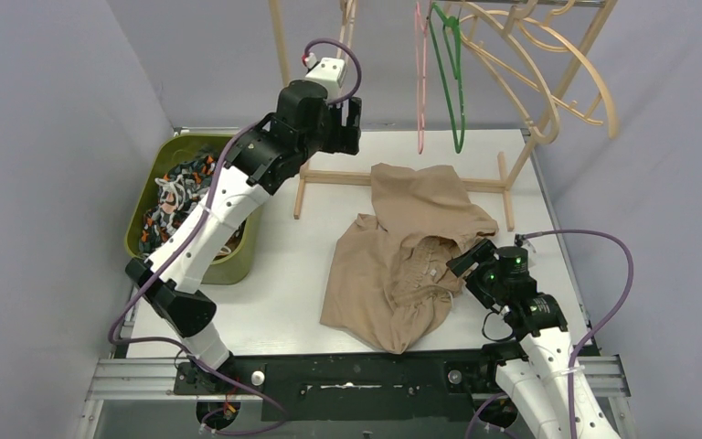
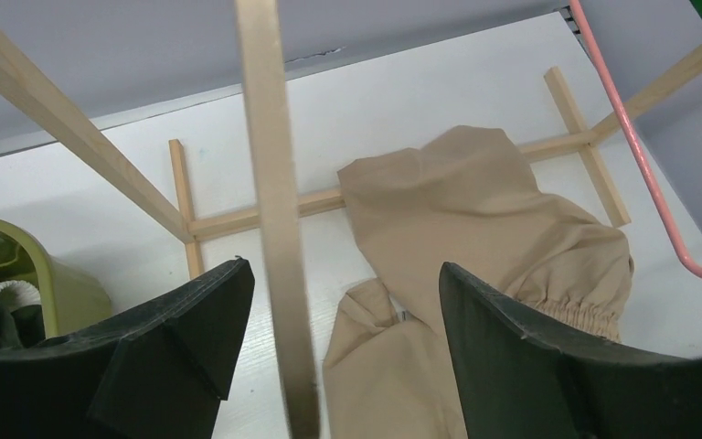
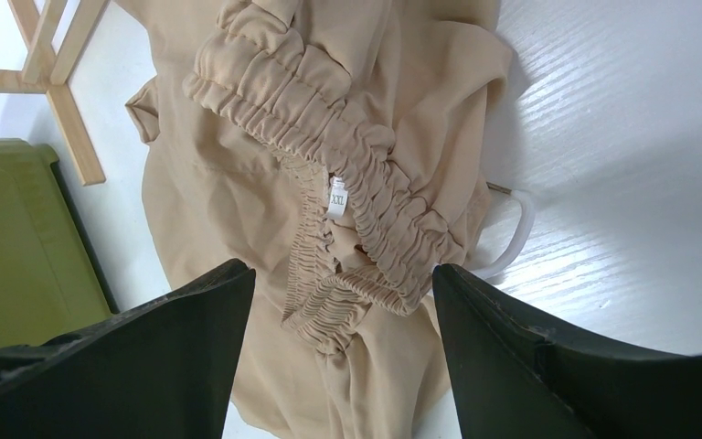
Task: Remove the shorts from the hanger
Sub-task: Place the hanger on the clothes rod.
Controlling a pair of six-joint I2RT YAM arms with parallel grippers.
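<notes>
The beige shorts (image 1: pixel 402 256) lie crumpled on the white table, off any hanger on the rack. Their gathered waistband (image 3: pixel 366 183) lies just beyond my right gripper (image 3: pixel 343 302), which is open and empty. That gripper (image 1: pixel 466 261) hovers low over the shorts' right edge. A white curved piece (image 3: pixel 512 233) sticks out from under the waistband. My left gripper (image 1: pixel 352 123) is raised at the rack, open. A wooden bar (image 2: pixel 274 183) passes between its fingers (image 2: pixel 192 338), ungripped. The beige shorts (image 2: pixel 475 229) show below it. Camouflage shorts (image 1: pixel 178 187) lie in the bin.
An olive-green bin (image 1: pixel 238 261) with a pile of clothes stands at the left. The wooden rack's base (image 1: pixel 329 178) lies at the table's back. A pink hanger (image 1: pixel 420 82), a green hanger (image 1: pixel 455 91) and several wooden hangers (image 1: pixel 548 82) hang from it.
</notes>
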